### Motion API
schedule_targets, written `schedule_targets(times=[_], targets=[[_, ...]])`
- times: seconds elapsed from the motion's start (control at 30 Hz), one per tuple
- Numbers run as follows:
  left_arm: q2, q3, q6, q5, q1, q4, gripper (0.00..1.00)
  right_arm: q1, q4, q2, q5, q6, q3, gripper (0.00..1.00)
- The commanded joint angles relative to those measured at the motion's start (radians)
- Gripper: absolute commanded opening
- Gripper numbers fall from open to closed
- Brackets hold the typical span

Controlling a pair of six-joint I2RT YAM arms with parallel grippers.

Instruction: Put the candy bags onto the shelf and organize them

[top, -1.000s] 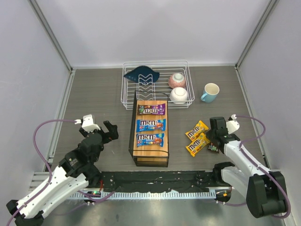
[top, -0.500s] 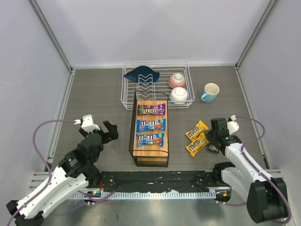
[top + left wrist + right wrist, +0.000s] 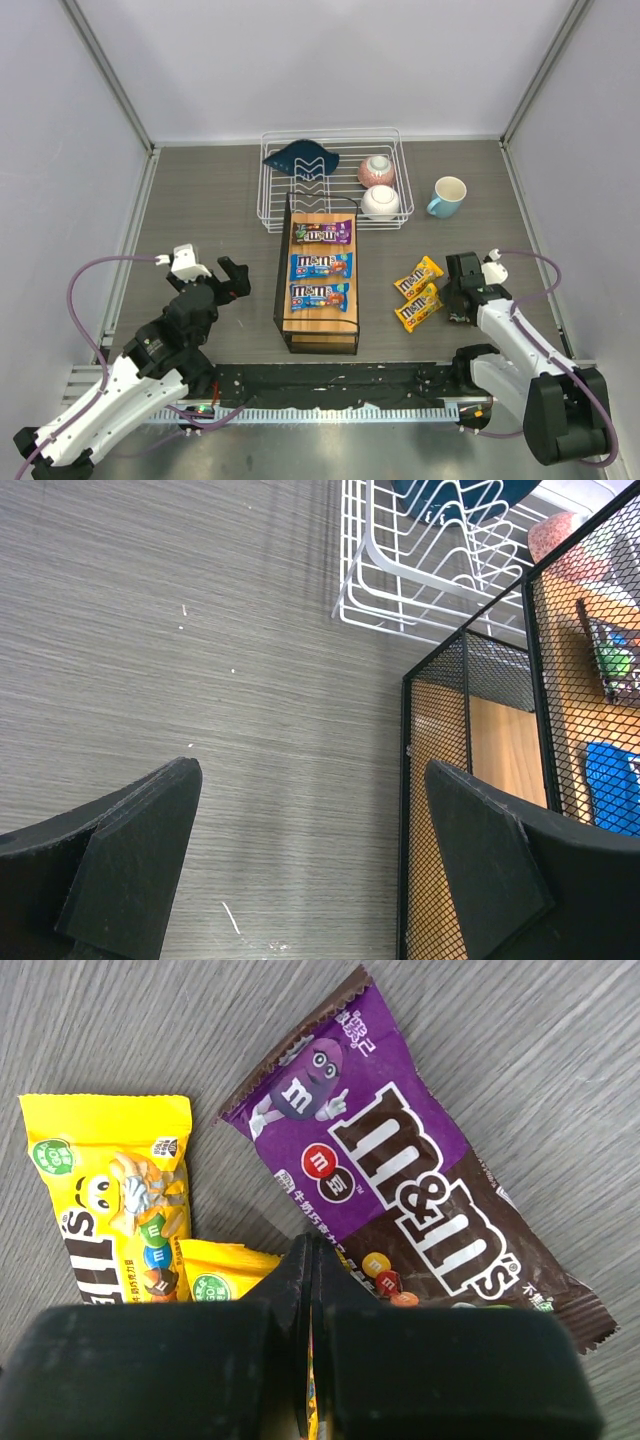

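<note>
Right wrist view: we see the purple candy bag (image 3: 420, 1200) and two yellow candy bags (image 3: 105, 1200) flat on the worktop (image 3: 150, 1020), right of the shelf (image 3: 320, 325), whose three shelved bags (image 3: 321, 265) leave its near end free. Our right claw (image 3: 306, 1260) is pressed together, seemingly empty; our left claw (image 3: 312, 780) is spread, waiting.

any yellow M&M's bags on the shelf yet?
No, the shelf holds one purple bag and two blue bags; both yellow bags lie on the table.
</note>
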Motion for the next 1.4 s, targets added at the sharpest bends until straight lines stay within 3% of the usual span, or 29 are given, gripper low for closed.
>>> schedule_targets(times=[0.0,0.53,1.03,1.37], targets=[[-0.016,-0.003,-0.011,-0.018,-0.005,0.000,1.00,-0.004,-0.022,0.043,-0.041,-0.007,0.019,0.01],[-0.010,-0.002,-0.009,-0.015,-0.005,0.005,1.00,-0.003,-0.197,-0.160,-0.174,-0.056,0.026,0.01],[-0.007,0.000,-0.006,-0.005,-0.005,0.009,1.00,-0.003,-0.200,-0.164,-0.337,-0.100,-0.025,0.01],[0.002,0.001,-0.003,-0.005,-0.005,0.016,1.00,-0.003,-0.234,-0.263,-0.499,-0.146,0.004,0.01]])
